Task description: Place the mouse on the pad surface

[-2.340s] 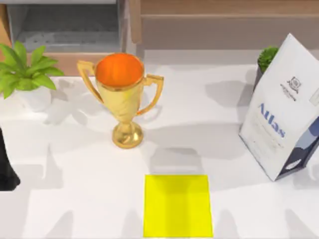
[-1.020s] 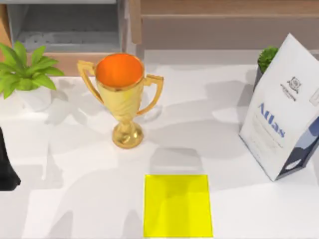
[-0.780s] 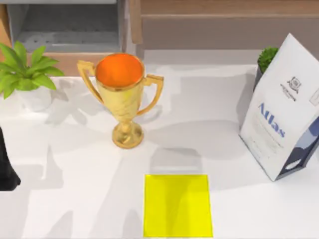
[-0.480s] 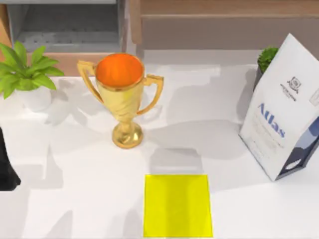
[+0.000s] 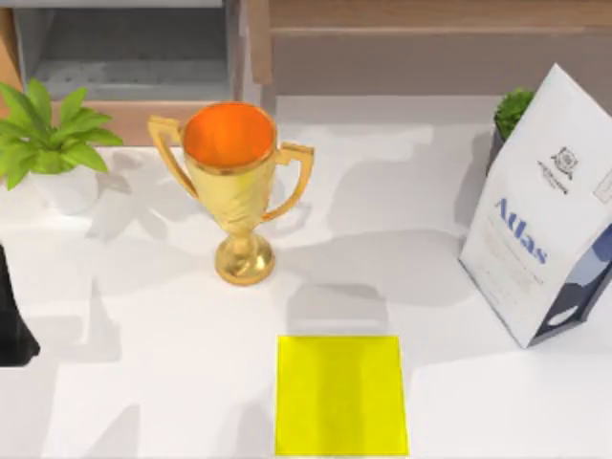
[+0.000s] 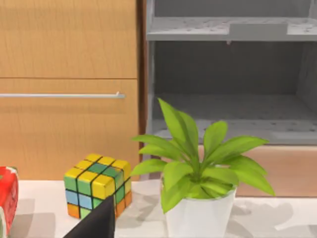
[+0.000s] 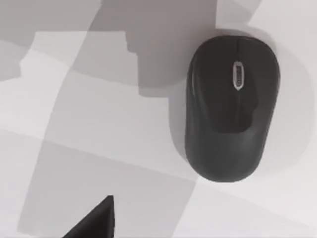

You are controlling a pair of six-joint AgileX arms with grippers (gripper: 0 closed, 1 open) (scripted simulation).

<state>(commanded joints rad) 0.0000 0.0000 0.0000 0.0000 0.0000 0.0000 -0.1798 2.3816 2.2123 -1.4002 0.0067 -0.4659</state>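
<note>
Mouse [image 7: 232, 106] lies free on table, ungrasped; pad [image 5: 340, 394] at front edge is bare; both grippers' jaw state cannot be told

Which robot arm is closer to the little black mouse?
Right. Its wrist camera looks straight down on the mouse lying on the white table. The left arm is parked at the table's left edge, facing the plant.

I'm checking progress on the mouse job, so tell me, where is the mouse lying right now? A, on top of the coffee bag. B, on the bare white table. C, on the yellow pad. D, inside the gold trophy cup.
B: in the right wrist view the mouse lies flat on the white table, and in the top view the pad has nothing on it.
</note>
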